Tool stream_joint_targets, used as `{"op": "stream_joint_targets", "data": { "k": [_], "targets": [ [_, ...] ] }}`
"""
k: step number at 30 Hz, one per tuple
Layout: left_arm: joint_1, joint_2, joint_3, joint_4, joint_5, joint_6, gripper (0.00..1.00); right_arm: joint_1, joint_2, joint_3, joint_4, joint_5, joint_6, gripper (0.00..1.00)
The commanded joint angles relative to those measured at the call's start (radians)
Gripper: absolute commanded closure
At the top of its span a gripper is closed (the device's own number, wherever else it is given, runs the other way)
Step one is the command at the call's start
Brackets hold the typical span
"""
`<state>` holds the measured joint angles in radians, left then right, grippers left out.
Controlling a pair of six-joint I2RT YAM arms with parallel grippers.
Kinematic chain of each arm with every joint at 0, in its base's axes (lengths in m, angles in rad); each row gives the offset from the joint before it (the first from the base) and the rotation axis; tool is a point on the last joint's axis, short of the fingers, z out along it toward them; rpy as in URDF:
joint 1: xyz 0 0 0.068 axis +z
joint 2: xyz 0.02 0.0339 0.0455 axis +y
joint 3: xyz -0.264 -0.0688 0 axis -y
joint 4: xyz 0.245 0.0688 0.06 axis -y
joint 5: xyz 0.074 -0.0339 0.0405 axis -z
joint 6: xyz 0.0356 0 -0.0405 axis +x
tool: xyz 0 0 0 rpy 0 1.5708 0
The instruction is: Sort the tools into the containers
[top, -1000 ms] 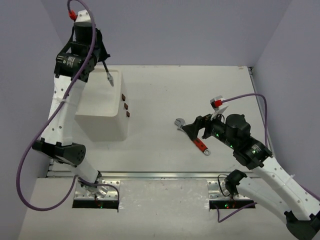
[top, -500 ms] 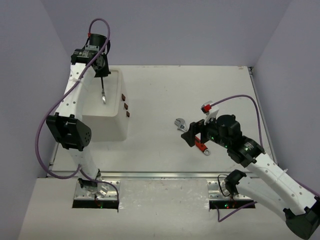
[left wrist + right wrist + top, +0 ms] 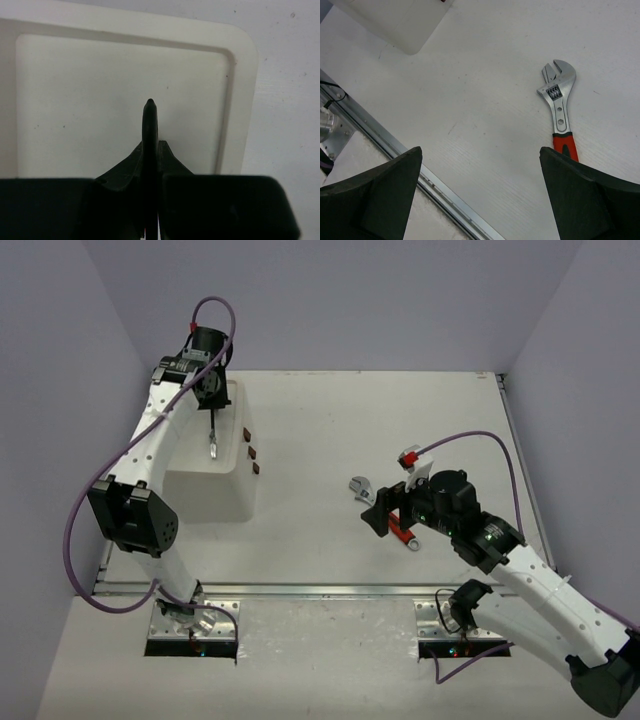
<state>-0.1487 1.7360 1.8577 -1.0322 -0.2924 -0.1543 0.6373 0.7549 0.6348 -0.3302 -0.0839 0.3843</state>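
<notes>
Red on the handle and bare steel at the head, the adjustable wrench [image 3: 559, 107] is lying flat on the surface [image 3: 330, 420], well apart from the white box [image 3: 205, 495], and it is the piece your next pick is turning on. Your right claw [image 3: 480, 200] is hanging above it with its fingers spread wide and nothing between them.

From the right wrist, the wrench is sitting to the right of the gap's middle. Its head is pointing away from the claw and its red grip is running back toward the finger [image 3: 590, 200] at the right of that view. That is putting the long axis roughly across the line the fingers close along. I judge you are needing a sideways shift to centre the handle before dropping. The right arm is plainly the nearer one.

Your left claw [image 3: 209, 400] is busy elsewhere. It is clamped on a slim dark tool [image 3: 213, 440] with a silvery tip, holding it over the shallow tray [image 3: 227, 100] on top of the box, not yet released. With the tool showing edge-on, I cannot tell what kind it is.
</notes>
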Motion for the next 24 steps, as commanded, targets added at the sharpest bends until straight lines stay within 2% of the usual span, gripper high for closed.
{"op": "stream_joint_targets", "data": {
  "k": [1, 4, 5, 9, 11, 15, 24],
  "targets": [
    [-0.026, 0.002, -0.061, -0.036, 0.028, -0.015, 0.96, 0.0, 0.003, -0.006, 0.043, -0.009, -0.015, 0.01],
    [-0.026, -0.001, -0.066, -0.025, 0.029, -0.017, 0.82, -0.001, 0.007, -0.007, 0.043, -0.013, -0.015, 0.01],
    [-0.028, -0.001, -0.066, -0.025, 0.022, -0.017, 0.82, 0.001, 0.007, -0.006, 0.045, -0.013, -0.013, 0.01],
    [-0.027, 0.0, -0.065, -0.019, -0.007, -0.025, 0.6, 0.001, 0.011, -0.012, 0.046, -0.017, -0.016, 0.01],
    [-0.028, -0.005, -0.062, -0.014, -0.014, -0.029, 0.53, -0.001, 0.011, -0.014, 0.048, -0.017, -0.016, 0.01],
    [-0.029, -0.042, -0.072, 0.012, -0.023, -0.034, 0.45, 0.001, 0.014, -0.016, 0.051, -0.02, -0.016, 0.01],
    [-0.028, -0.125, -0.132, 0.076, -0.057, -0.042, 0.41, 0.001, 0.02, -0.021, 0.057, -0.027, -0.015, 0.01]
  ]
}}
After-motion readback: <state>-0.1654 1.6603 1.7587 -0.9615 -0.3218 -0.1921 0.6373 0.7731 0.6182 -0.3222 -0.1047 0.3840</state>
